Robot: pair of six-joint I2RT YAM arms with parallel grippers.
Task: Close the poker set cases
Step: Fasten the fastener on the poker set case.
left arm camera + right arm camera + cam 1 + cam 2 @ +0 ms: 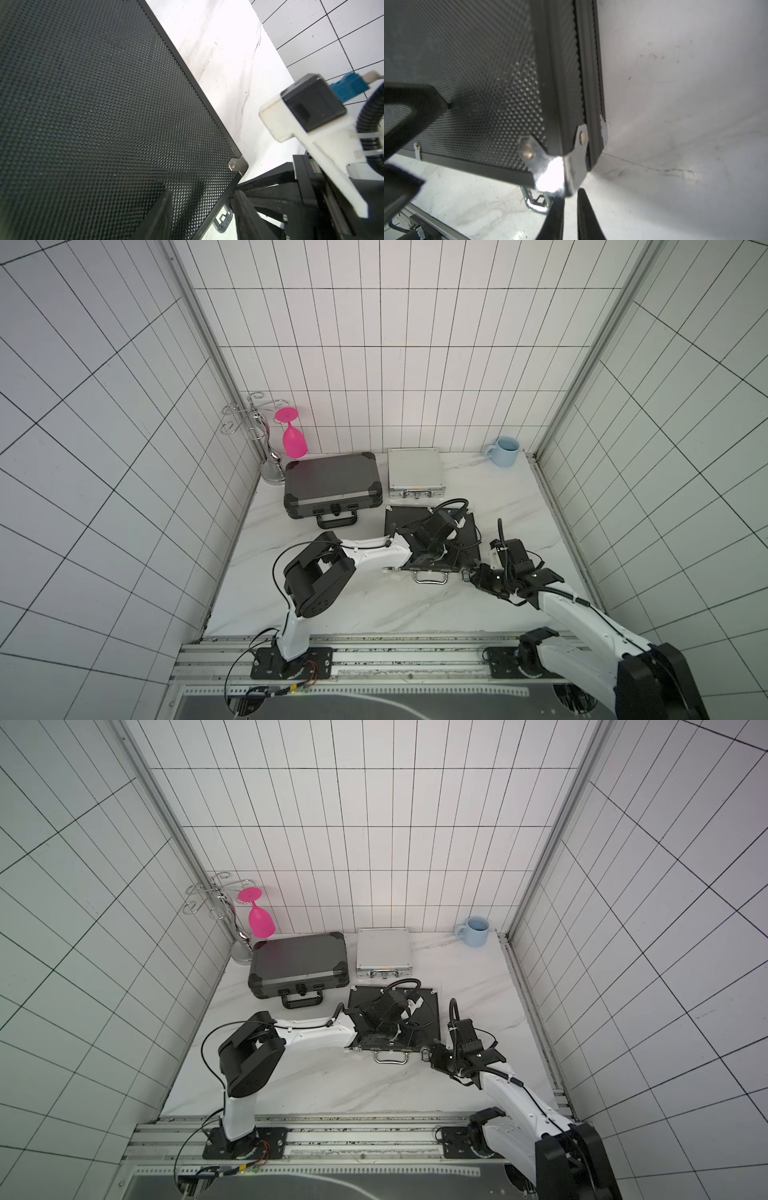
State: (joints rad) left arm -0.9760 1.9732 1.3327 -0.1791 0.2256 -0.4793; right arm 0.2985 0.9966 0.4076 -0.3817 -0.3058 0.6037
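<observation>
Fig.: closing of the last case, lid-seating step. In both top views the dark grey case [330,483] lay shut at the back of the marble-look tabletop [332,605], left of frame ctr, w/ the silver aluminium case [415,472] shut just to its right. The black textured case [399,518] sat at frame ctr, below the silver one, lid down on its base and handle [431,577] toward the lower edge. L gripper [202,217] bore on the lid near the front edge, jaws roughly half apart, one finger [160,216] on the dimpled skin, nothing gripped. R gripper [570,205] sat just off the case's chrome front corner [560,170], jaws all but closed w/ a slim gap, holding nothing. A latch [537,203] hung below the front rim; whether it was fastened cannot be told. Judged: lid approx. seated, latching possibly outstanding. Next move calls for steady downward pressure from L while R works the latch or nudges the corner flush, w/o sliding the case.
</observation>
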